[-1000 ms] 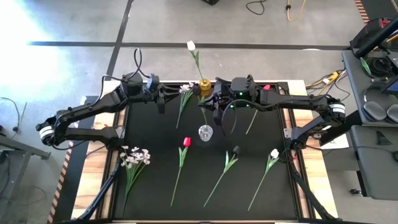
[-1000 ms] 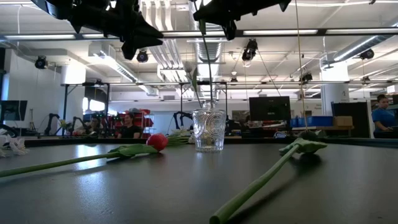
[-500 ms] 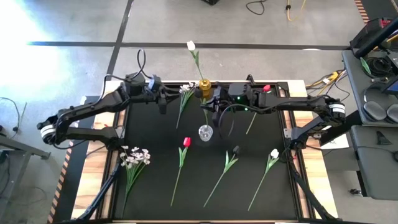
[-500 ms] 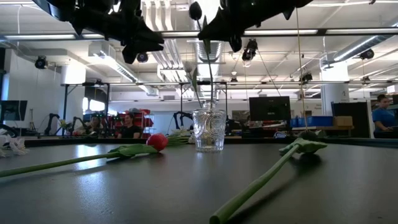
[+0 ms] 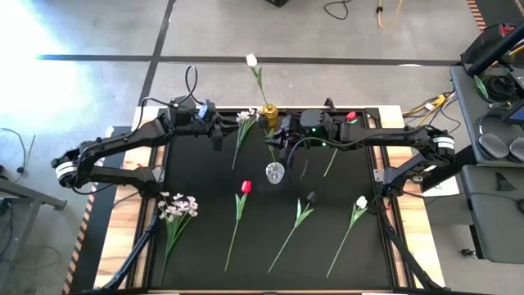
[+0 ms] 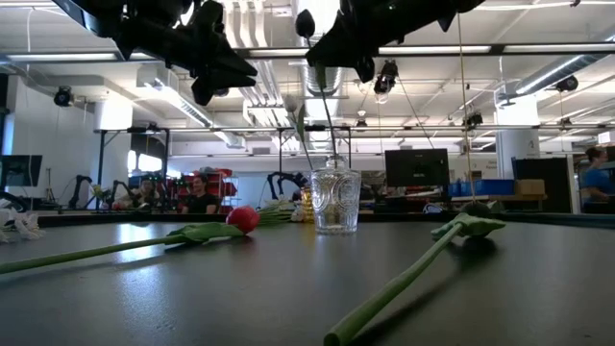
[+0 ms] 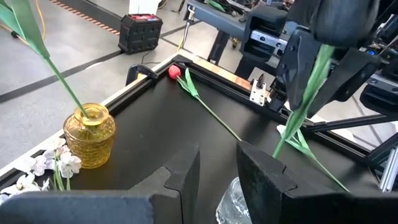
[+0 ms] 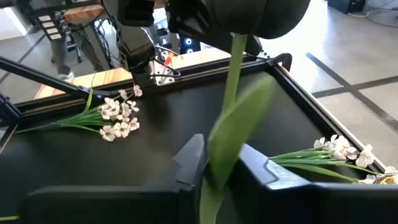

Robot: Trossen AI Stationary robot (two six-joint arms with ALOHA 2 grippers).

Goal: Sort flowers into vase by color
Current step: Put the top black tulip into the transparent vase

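A dark tulip [image 6: 306, 21] stands upright with its stem running down into the clear glass vase [image 5: 274, 172] at the table's middle. My right gripper [image 5: 279, 144] is starting to open on that stem high above the vase. My left gripper [image 5: 217, 133] hangs open and holding nothing near the far edge, a little left of the middle, above a spray of white blossoms [image 5: 244, 117]. An amber vase [image 5: 268, 115] at the far edge holds a white tulip [image 5: 251, 60]. A red tulip [image 5: 246, 187], another dark tulip [image 5: 311, 197], a white tulip [image 5: 361, 201] and a white spray [image 5: 178, 205] lie flat on the mat. My right gripper has the dark tulip's stem [image 8: 213, 183] and a leaf [image 8: 239, 124] between its two fingers, some way below the head. The fingers come nearly level from the table's right and lie across the stem. The flower stands upright, its lower end inside the glass vase [image 6: 336, 202].
A red tulip [image 5: 351, 116] lies at the far right corner, its stem [image 5: 332, 160] running toward the middle. The black mat has bare room between the lying flowers. People and benches show in the room beyond the table.
My right gripper has sunk a little with the dark tulip, whose head has come down into the low view while its stem stays in the glass vase. The glass vase has slid slightly toward the table's right.
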